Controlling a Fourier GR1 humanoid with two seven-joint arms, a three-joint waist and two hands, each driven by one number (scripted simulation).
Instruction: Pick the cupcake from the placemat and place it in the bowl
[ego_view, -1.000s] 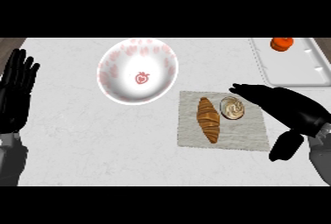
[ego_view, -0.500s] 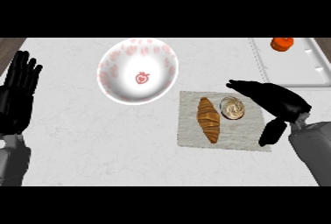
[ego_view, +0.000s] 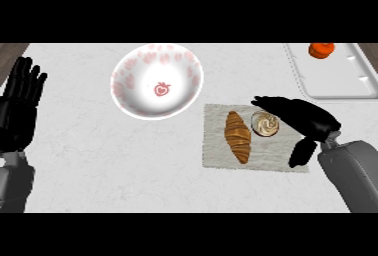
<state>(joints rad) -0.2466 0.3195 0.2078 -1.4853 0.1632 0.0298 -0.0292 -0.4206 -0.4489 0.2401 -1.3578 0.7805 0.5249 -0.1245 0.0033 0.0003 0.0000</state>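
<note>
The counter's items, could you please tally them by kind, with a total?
Baked goods: 2, the cupcake and the croissant
Dishes: 1, the strawberry-print bowl
Mats: 1, the placemat
Trays: 1, the white tray
Orange items: 1, the orange object on the tray
Total: 6

The counter (ego_view: 88, 150) looks like pale, speckled stone, smooth and matt. The placemat (ego_view: 218, 160) looks like rough grey cloth. The bowl (ego_view: 133, 100) is shiny and smooth, like china. The croissant (ego_view: 238, 136) looks crusty and a little glossy.
</note>
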